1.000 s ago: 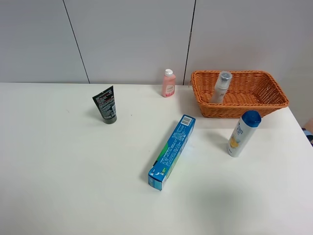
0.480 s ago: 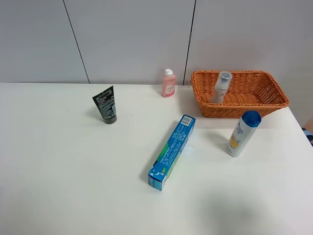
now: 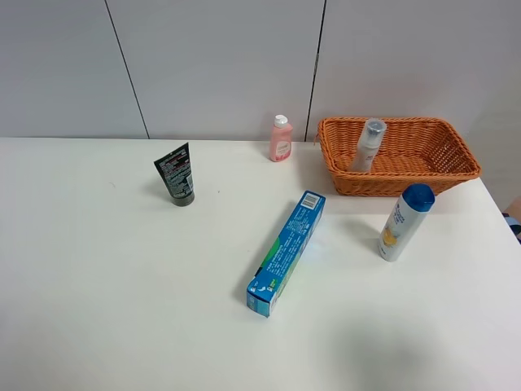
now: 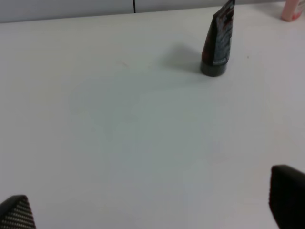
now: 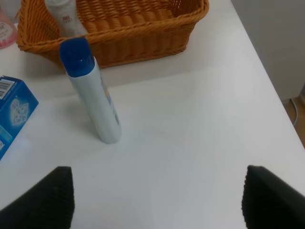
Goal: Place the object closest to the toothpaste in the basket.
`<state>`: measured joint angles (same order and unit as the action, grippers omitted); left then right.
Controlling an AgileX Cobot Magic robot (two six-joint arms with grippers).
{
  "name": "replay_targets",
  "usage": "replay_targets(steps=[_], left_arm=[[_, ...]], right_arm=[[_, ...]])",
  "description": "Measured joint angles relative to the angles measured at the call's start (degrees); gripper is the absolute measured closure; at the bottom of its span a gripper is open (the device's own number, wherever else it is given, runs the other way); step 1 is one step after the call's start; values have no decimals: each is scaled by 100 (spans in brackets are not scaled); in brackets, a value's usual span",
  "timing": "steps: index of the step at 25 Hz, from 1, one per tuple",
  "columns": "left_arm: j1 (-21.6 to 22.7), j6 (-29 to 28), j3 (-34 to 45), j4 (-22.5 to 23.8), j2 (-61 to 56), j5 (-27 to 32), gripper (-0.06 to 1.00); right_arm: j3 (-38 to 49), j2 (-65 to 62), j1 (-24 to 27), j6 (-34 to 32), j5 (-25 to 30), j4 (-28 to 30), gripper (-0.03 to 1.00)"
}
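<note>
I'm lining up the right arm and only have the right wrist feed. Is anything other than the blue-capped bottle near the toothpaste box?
Observer: The exterior high view shows a black tube standing far off, toward the left arm's side, well clear of the toothpaste box.
Operator: Anything else out there?
Observer: A pink bottle stands upright at the back, beside the basket, not in it.
Operator: Where is the left gripper?
Observer: Its wrist view shows only the fingertips, spread apart over bare table, holding nothing, short of the black tube.
</note>
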<state>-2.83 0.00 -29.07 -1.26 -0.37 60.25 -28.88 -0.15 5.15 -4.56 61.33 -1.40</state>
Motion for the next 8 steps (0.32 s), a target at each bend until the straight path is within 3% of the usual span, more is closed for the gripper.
replay_targets(steps=[8], left_arm=[[0,0,0,0,0,0,-5]], right_arm=[[0,0,0,0,-14,0,26]])
